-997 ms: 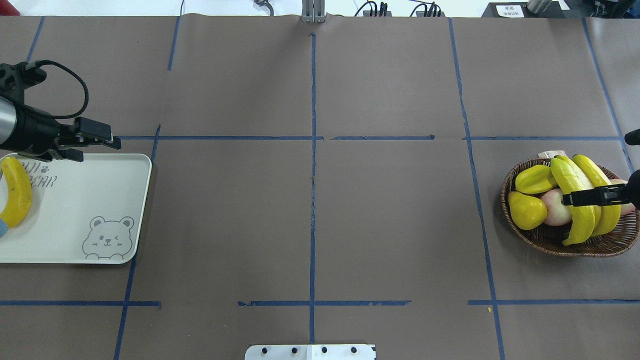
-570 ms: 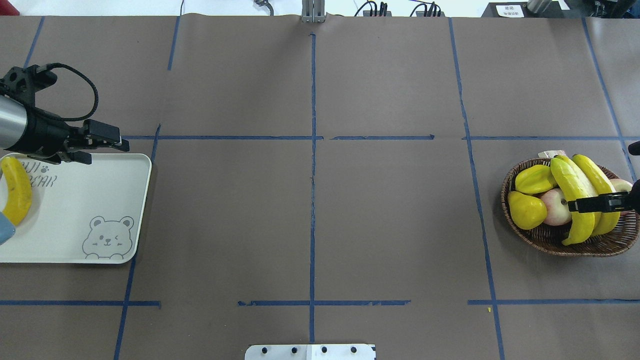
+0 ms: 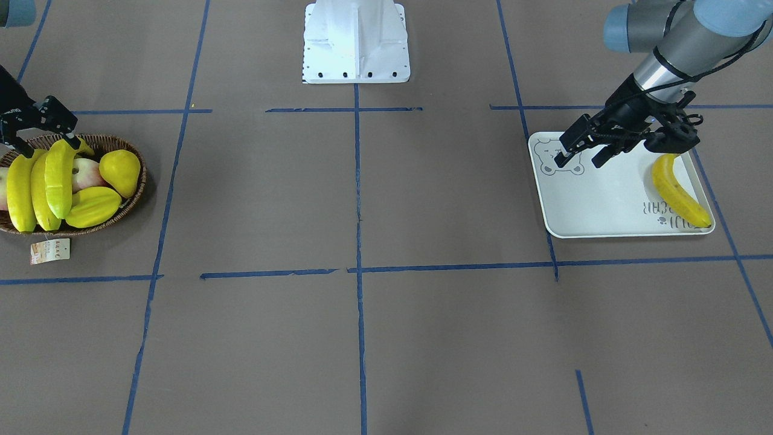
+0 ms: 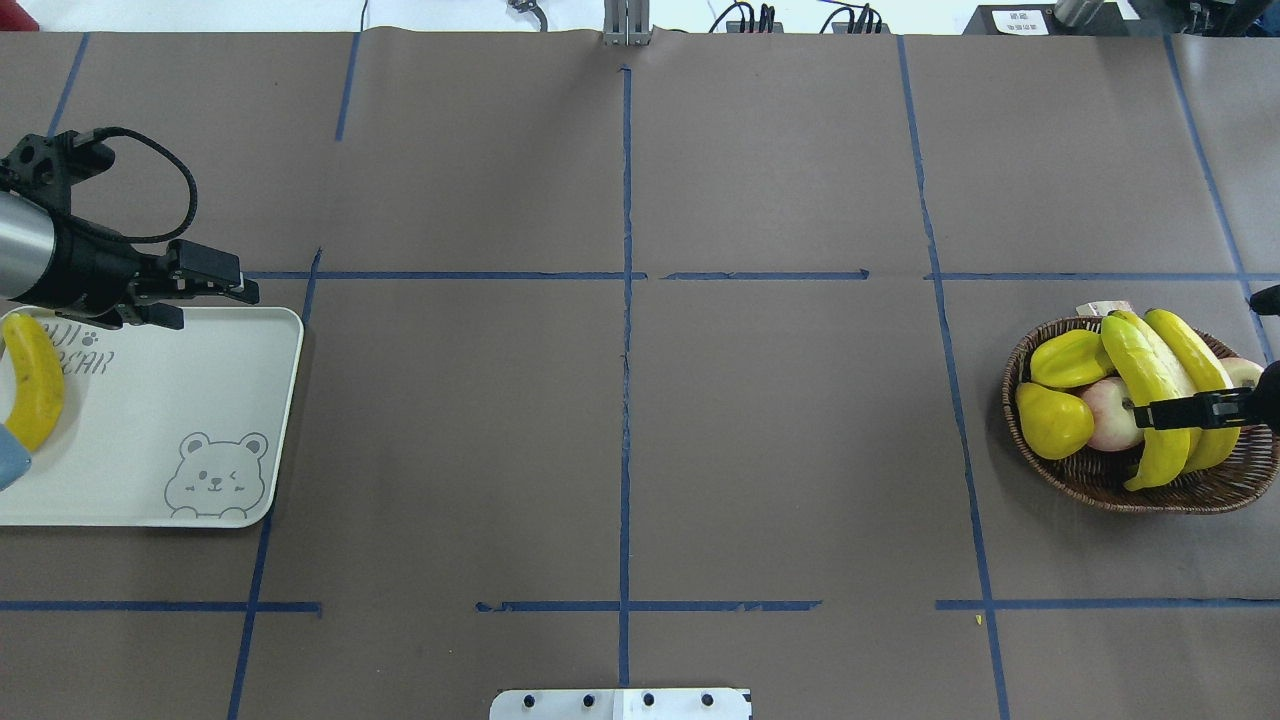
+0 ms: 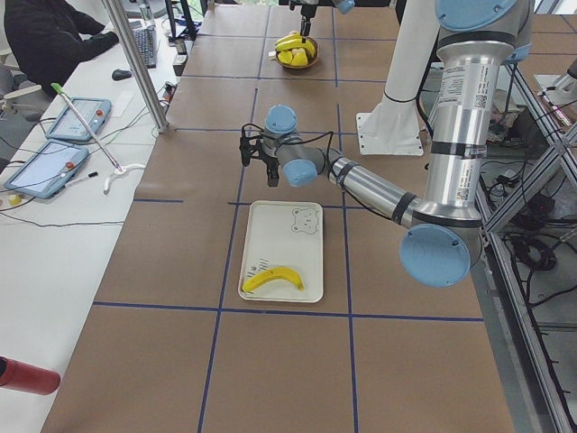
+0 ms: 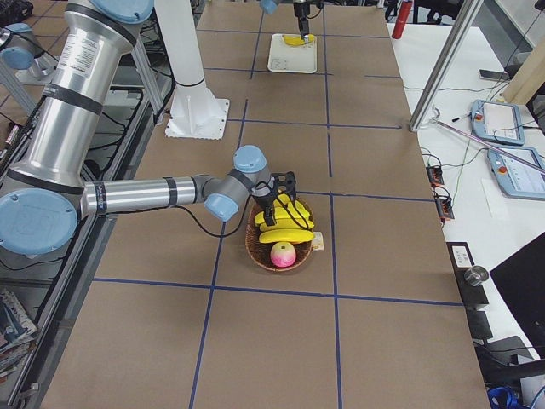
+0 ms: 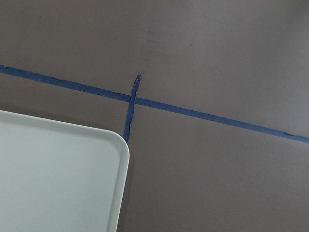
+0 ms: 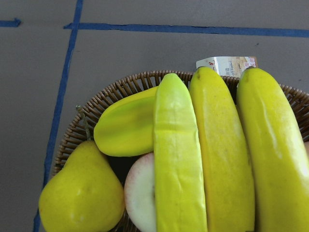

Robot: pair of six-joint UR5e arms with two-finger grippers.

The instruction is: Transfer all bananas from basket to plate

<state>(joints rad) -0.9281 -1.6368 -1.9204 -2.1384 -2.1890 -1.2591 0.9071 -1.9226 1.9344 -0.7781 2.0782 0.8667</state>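
Bananas (image 4: 1165, 385): three in the basket (image 4: 1090, 478), one on the plate (image 4: 180, 400)

Three lie side by side across the dark wicker basket near the table's right end, their far tips over the rim by a paper tag (image 4: 1100, 308). The leftmost is paler and greener than the other two. Beside and under them sit a starfruit (image 4: 1068, 358), a pear (image 4: 1052, 420) and a pink-white apple (image 4: 1110, 418). The fourth banana (image 4: 32, 380) lies alone on the pale plate at the table's left end. It is at the lettered end, well apart from the printed bear face (image 4: 215, 478).

The right gripper (image 4: 1150, 411) hangs low over the middle of the basket's bananas, reaching in from the right. In the front-facing view its fingers stand apart with one end of the paler banana showing between them; whether they touch a banana cannot be told. The left gripper (image 4: 212, 305) hovers above the plate's far edge, jaws spread and empty, clear of the fourth banana. Its wrist camera looks down on one rounded plate corner and on blue tape lines (image 7: 193, 113) crossing the brown table cover (image 4: 780, 430).
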